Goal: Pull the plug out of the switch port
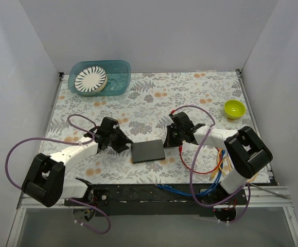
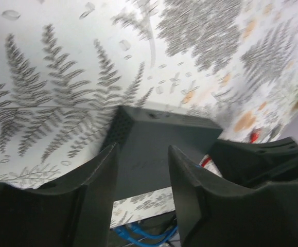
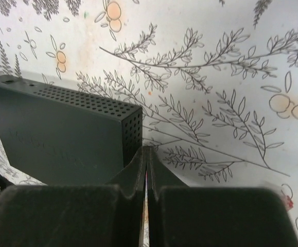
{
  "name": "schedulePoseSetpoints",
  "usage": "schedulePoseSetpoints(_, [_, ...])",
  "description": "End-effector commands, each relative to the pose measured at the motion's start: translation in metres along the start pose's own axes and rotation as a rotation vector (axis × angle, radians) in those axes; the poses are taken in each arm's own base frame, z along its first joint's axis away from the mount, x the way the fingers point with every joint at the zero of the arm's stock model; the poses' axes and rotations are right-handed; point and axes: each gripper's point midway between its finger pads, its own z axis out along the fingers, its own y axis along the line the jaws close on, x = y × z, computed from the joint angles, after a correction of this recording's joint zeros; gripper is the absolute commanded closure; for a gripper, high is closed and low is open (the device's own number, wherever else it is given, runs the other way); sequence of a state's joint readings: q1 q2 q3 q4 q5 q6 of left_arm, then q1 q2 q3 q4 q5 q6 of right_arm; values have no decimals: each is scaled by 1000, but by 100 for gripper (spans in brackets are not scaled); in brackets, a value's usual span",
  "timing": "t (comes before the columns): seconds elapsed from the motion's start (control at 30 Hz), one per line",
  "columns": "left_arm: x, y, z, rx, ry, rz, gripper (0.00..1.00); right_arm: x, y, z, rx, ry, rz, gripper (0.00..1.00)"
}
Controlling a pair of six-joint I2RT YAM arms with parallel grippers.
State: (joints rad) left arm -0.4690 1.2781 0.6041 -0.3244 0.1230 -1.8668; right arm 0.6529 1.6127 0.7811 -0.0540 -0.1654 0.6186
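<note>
Top external view: plain white walls point(image 1: 154, 31) box in a table under a cloth point(image 1: 154, 98) printed with grey ferns and orange blossoms. A teal tub point(image 1: 119, 77) holding a striped plate point(image 1: 90, 80) sits far left. The switch point(image 1: 148, 152) lies flat near centre, between both grippers. The left gripper point(image 1: 126, 143) is partly open, gripping nothing. The right gripper point(image 1: 168, 141) is pinched closed and empty. A yellow-green bowl point(image 1: 234, 108) stands far right. Faint lettering on the switch's top is unreadable.

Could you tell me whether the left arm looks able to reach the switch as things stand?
Probably yes: the left gripper is open; the switch lies just ahead of it, nothing between.
</note>
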Motion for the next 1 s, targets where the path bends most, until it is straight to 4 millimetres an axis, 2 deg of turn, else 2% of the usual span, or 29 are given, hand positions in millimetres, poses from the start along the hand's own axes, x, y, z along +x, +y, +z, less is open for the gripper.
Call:
schedulePoseSetpoints(0.0, [-31,-35,-19,1,-119,39,50,-13,12,-27,50,-6,-27,99])
schedulePoseSetpoints(0.03, [-44,-38,-23,-17,-171,36,42,-23,12,-35,78,-50,-30,96])
schedulePoseSetpoints(0.07, [-50,-40,-27,-30,-195,43,38,-37,3,-46,149,-116,-30,91])
schedulePoseSetpoints(0.1, [-61,-33,-33,-80,-248,41,34,-58,15,-66,139,-200,-47,81])
schedulePoseSetpoints(0.13, [-72,-47,-43,-68,-290,37,24,-69,16,-78,157,-242,-69,77])
schedulePoseSetpoints(0.17, [-79,-48,-49,-79,-319,34,11,-76,11,-88,205,-272,-77,73])
schedulePoseSetpoints(0.2, [-88,-41,-55,-125,-363,31,2,-84,16,-100,201,-312,-91,68])
schedulePoseSetpoints(0.23, [-97,-47,-62,-127,-387,24,2,-94,23,-111,193,-346,-110,66])
schedulePoseSetpoints(0.3, [-107,-44,-67,-164,-413,33,2,-105,31,-131,187,-405,-163,58])
schedulePoseSetpoints(0.37, [-113,-46,-66,-182,-411,40,2,-115,37,-149,193,-462,-209,52])
schedulePoseSetpoints(0.4, [-114,-46,-65,-192,-400,51,2,-119,41,-162,185,-496,-226,38])
schedulePoseSetpoints(0.47, [-113,-49,-57,-204,-362,57,2,-120,42,-172,193,-537,-239,7])
schedulePoseSetpoints(0.5, [-111,-51,-55,-209,-340,69,2,-122,45,-184,174,-576,-243,2])
schedulePoseSetpoints(0.57, [-104,-52,-42,-217,-280,80,2,-113,45,-184,155,-587,-265,2])
schedulePoseSetpoints(0.6, [-101,-52,-36,-218,-259,78,2,-110,46,-191,135,-614,-277,1])
schedulePoseSetpoints(0.63, [-99,-50,-33,-225,-242,68,2,-112,51,-194,104,-659,-282,1])
schedulePoseSetpoints(0.67, [-95,-50,-29,-226,-218,70,2,-101,43,-183,100,-644,-286,1])
schedulePoseSetpoints(0.73, [-91,-53,-23,-201,-186,93,2,-103,52,-199,39,-717,-278,1])
schedulePoseSetpoints(0.9, [-81,-87,-32,24,-163,174,2,-102,61,-226,-18,-796,-313,1])
schedulePoseSetpoints(0.97, [-81,-99,-43,95,-183,211,2,-98,58,-226,-6,-785,-328,1])
